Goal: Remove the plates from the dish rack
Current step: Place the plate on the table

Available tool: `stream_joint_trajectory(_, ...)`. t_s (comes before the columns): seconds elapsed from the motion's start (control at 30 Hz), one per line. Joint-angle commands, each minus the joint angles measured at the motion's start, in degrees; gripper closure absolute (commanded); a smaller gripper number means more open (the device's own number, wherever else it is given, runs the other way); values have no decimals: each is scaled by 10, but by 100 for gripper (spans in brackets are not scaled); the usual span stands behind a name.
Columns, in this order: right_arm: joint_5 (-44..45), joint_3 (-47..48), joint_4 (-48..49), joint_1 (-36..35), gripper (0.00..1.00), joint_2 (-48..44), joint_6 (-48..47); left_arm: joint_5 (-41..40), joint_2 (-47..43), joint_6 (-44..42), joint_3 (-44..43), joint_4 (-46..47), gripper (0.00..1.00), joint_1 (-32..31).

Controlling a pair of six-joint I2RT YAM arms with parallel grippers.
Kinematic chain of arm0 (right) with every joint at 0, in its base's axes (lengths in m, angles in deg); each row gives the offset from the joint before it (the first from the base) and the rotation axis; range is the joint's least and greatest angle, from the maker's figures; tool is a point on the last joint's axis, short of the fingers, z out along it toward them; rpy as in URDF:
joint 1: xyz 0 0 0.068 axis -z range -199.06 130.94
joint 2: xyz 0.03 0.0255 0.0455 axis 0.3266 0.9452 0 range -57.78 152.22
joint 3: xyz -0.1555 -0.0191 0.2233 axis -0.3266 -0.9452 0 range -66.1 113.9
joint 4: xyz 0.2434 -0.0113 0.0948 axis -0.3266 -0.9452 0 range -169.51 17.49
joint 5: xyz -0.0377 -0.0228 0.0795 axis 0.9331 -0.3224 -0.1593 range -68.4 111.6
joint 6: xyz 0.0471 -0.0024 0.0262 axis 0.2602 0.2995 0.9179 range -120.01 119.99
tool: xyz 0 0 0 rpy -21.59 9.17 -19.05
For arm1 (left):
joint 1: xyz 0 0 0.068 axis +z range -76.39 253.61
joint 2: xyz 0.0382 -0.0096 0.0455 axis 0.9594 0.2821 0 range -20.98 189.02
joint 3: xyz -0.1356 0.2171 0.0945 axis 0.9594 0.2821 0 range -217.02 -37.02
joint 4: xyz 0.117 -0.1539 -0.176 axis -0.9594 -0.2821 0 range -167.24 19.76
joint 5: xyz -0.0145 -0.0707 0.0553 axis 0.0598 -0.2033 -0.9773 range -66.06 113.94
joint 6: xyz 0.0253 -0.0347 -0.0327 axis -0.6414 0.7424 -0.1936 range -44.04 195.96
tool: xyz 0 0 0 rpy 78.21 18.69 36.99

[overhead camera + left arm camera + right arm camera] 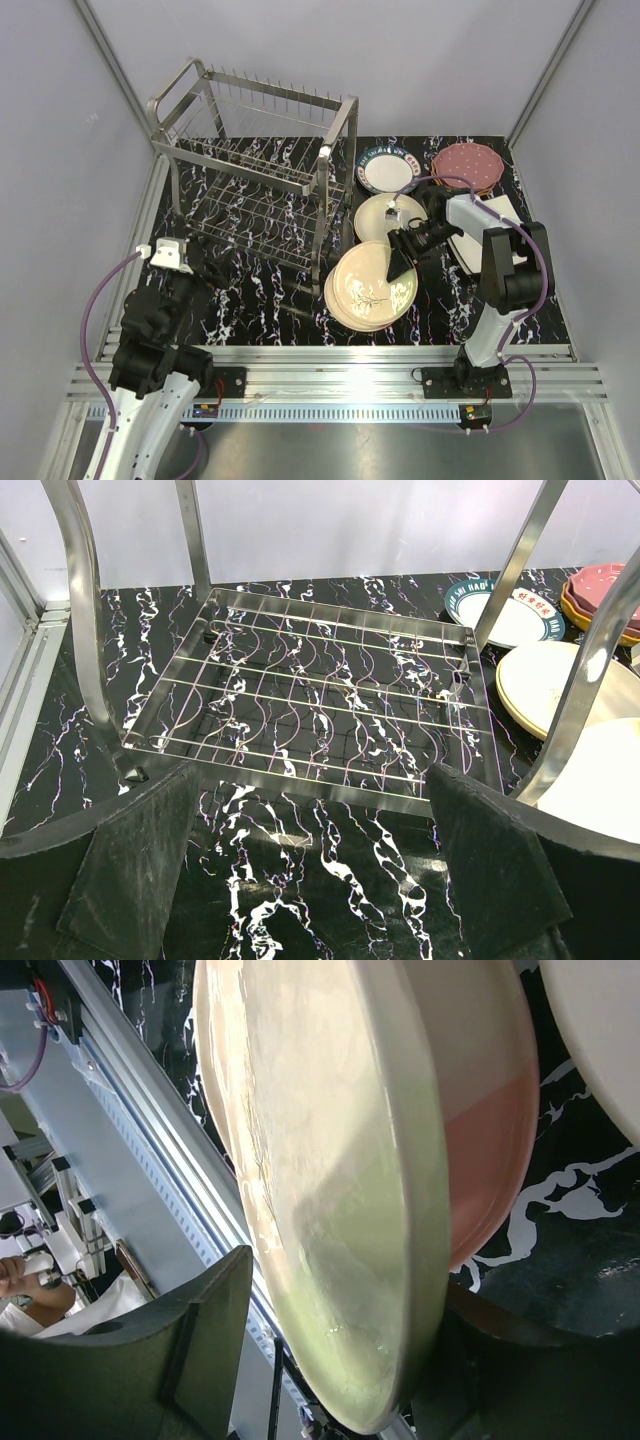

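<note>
The silver wire dish rack [255, 170] stands at the back left with no plates in it. To its right lie the plates: a stack of cream round ones [365, 290], one cream plate [385, 215], a white one with a dark rim [388, 168] and a maroon dotted one [467, 165]. My right gripper [400, 262] is at the stack's right rim. In the right wrist view its jaws straddle the top cream plate [330, 1180], the left finger [200, 1330] standing clear of it, an orange plate [490, 1160] below. My left gripper [310, 880] is open and empty before the rack's lower shelf [300, 690].
Pale square plates [495, 215] lie partly under the right arm. The rack's upright legs [585, 670] stand between my left gripper and the plates. Grey walls close in the black marbled table [260, 300], and an aluminium rail [340, 380] runs along its near edge.
</note>
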Motion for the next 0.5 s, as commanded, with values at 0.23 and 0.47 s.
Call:
stream_joint_trajectory(0.23,24,10,27,-7,30,-25,4,-10,-5,-10,4,31,1,1)
stream_joint_trajectory(0.47,44,6,45,-7,21,-28,10,-10,-5,-10,4,31,1,1)
